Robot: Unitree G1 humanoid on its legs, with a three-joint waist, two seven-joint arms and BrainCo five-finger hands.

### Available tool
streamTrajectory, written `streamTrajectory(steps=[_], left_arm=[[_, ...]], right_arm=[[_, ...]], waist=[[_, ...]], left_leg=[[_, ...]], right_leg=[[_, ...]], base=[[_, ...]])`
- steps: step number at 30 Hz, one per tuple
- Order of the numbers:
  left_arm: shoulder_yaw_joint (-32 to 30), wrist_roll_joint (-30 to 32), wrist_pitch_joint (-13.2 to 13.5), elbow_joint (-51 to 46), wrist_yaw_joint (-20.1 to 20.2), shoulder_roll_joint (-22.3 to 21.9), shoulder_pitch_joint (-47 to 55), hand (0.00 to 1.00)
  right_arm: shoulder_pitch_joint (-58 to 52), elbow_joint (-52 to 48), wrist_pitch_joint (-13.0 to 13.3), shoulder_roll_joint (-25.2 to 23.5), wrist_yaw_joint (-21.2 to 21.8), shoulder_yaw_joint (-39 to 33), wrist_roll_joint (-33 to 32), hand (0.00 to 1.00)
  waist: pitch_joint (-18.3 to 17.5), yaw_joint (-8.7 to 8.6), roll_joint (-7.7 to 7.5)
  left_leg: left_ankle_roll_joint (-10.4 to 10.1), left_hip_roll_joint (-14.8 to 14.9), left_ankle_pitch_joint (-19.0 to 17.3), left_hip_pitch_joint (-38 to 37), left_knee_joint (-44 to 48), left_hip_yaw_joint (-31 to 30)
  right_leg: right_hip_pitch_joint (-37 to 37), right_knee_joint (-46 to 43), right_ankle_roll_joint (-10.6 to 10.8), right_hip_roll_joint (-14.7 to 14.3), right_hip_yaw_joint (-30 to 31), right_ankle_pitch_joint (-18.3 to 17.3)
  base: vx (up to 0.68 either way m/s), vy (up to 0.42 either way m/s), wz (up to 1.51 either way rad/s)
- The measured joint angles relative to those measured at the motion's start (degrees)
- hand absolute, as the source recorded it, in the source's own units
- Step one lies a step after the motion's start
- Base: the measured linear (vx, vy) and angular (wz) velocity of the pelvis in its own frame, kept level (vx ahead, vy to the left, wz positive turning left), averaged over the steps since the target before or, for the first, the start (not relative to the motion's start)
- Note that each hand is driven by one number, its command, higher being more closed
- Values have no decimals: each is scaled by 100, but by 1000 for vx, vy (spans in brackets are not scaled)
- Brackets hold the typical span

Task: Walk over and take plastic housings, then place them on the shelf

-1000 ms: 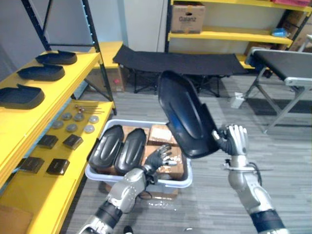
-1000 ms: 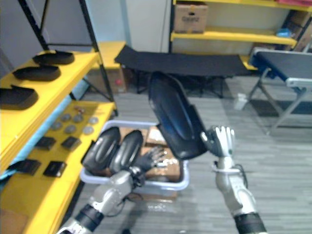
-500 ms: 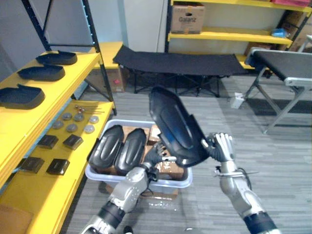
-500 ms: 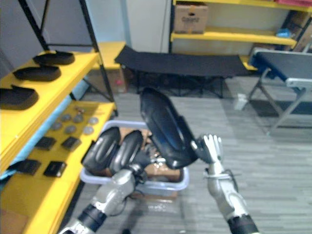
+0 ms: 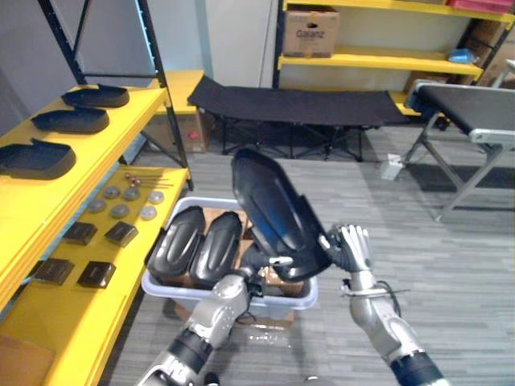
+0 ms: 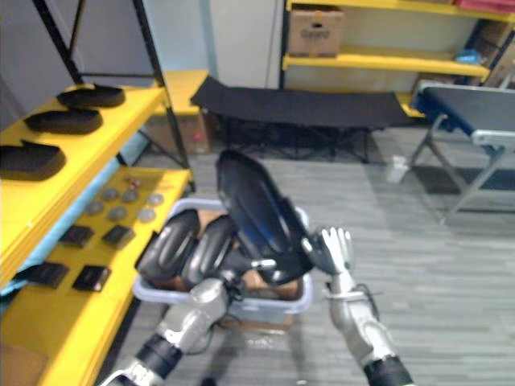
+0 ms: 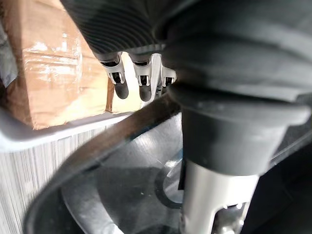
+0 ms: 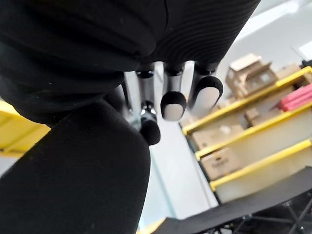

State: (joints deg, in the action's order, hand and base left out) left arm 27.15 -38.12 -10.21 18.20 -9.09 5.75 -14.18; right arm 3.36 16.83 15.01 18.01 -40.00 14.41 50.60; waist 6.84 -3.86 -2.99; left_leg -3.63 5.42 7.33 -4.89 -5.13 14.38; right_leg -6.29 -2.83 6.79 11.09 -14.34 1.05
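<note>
Housing (image 5: 278,213) tilted above the bin (image 5: 173,289) — my right hand alone grips it by the edge, my left hand (image 7: 141,80) is still open.

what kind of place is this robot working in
Likely a warehouse or factory stockroom: yellow racking with black plastic housings laid out on it, a crate of more housings on the floor, and cardboard boxes on the far shelves.

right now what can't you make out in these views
Left hand contact: eye views, the held plastic housing covers it.
Bin contents at its right end: the same housing hides them.
Round parts on the yellow shelf: too small to identify.
Housing's shape in right wrist view: cut off by the edges.
</note>
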Motion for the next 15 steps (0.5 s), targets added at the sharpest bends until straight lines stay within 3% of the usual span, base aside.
streamTrajectory(steps=[6,7,11,15], left_arm=[[-7,-501,9,6,-15,2,0,0],[-7,-666,16,6,-62,2,-2,100],[-10,-1173,37,6,-163,4,-4,100],[18,-1897,365,6,-121,1,-3,100]], right_arm=[[0,21,1,-19,-125,56,96,100],[0,31,1,-18,-148,85,97,100],[0,43,0,-20,-250,168,97,100],[1,45,-3,-46,-408,251,87,100]], waist=[[8,-1,-14],[6,-3,-25],[11,23,-43],[8,18,-51]], left_leg=[[0,-7,0,-12,0,-32],[-2,-8,4,-8,0,-96],[-3,-6,14,5,0,-123],[-3,-3,14,4,0,-116]], right_leg=[[-71,34,5,3,-63,3],[-92,40,-1,2,-101,0],[-99,43,-8,-3,-131,-5],[-99,52,-13,-6,-127,-2]], base=[[0,0,3],[1,-1,14],[0,1,4],[0,0,0]])
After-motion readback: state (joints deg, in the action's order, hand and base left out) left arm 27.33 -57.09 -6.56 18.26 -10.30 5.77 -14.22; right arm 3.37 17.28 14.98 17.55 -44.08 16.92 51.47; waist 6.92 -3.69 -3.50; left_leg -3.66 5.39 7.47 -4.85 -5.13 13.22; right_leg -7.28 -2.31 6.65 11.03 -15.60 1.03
